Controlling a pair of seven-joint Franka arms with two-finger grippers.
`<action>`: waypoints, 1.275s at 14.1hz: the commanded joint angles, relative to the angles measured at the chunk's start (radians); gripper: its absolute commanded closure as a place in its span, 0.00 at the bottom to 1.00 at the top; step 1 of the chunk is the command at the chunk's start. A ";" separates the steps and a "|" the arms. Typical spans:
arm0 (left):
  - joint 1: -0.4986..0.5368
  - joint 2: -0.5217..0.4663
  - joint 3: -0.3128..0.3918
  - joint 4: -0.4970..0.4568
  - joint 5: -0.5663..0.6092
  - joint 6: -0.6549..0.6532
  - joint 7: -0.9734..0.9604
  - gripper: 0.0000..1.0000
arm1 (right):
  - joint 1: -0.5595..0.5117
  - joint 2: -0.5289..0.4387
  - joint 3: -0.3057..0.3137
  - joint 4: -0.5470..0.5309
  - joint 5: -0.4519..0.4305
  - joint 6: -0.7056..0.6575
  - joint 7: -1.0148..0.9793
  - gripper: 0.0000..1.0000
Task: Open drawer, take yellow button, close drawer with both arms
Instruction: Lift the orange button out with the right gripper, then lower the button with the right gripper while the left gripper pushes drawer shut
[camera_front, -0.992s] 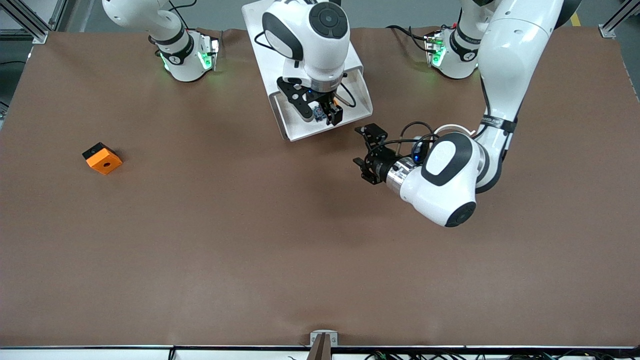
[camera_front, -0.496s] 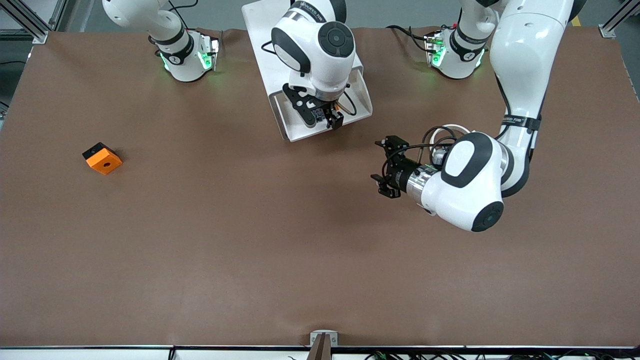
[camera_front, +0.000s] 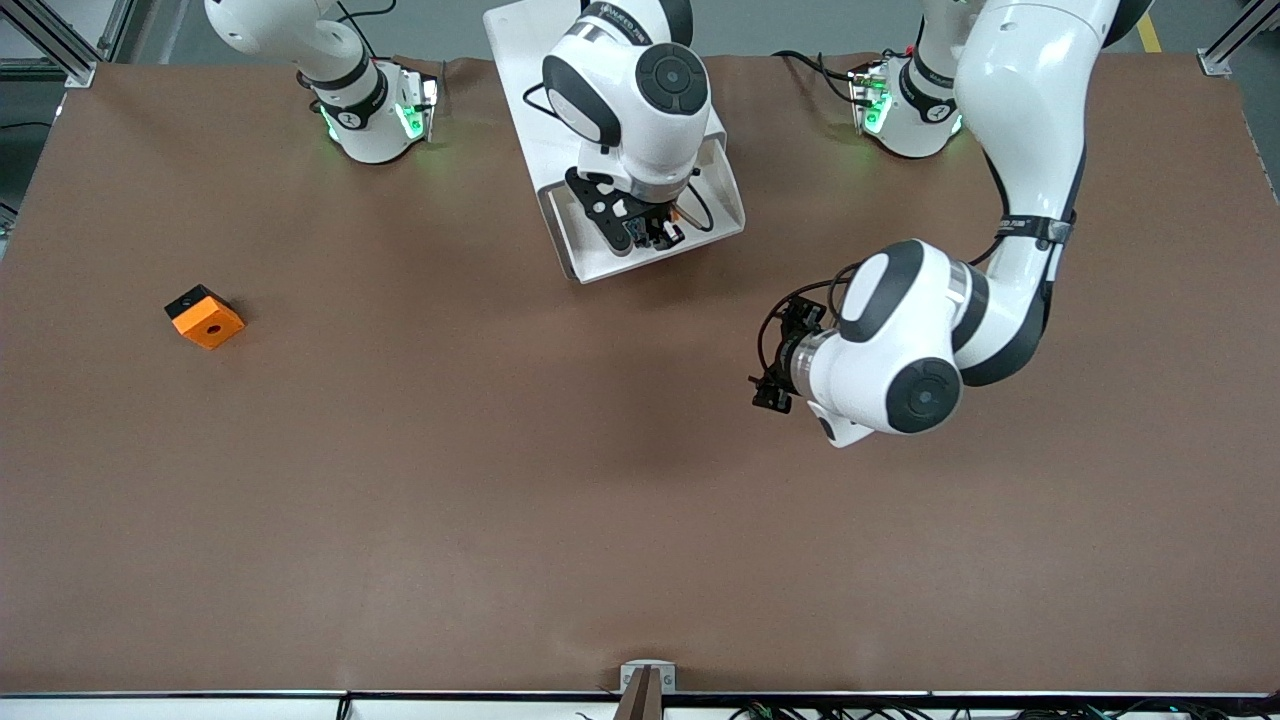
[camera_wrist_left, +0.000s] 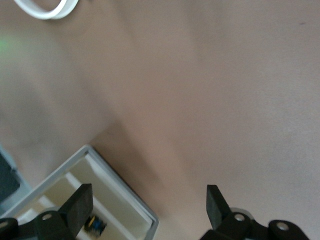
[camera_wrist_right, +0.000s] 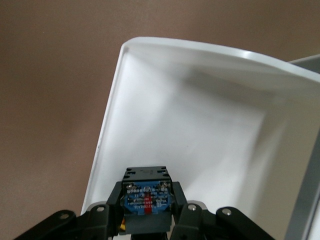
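Plain brown table (camera_front: 400, 500), white drawer (camera_front: 600, 262) and white cabinet (camera_front: 520, 60). Button (camera_wrist_right: 148, 200) has a black and blue body; block (camera_front: 205, 317) is orange with a black side. Arms glossy white with black joints, green lights at the bases; both grippers black: right gripper (camera_front: 648, 232), left gripper (camera_front: 785, 355).

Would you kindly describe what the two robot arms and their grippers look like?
Both arms are glossy white with rounded shells, black joint rings and round black end caps. The left arm carries a small dark band with lettering. Each base glows green. The right gripper and left gripper are black, two-fingered, on silver wrist flanges, with looping black cables.
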 joint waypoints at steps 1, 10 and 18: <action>-0.042 -0.018 -0.003 -0.025 0.090 0.041 0.064 0.00 | -0.032 -0.005 -0.006 0.028 0.051 -0.016 -0.018 0.76; -0.053 -0.281 -0.109 -0.417 0.105 0.357 0.303 0.00 | -0.446 -0.084 -0.015 0.220 0.123 -0.486 -0.762 0.75; -0.120 -0.319 -0.169 -0.553 0.105 0.493 0.358 0.00 | -0.842 -0.112 -0.015 0.058 -0.089 -0.319 -1.680 0.74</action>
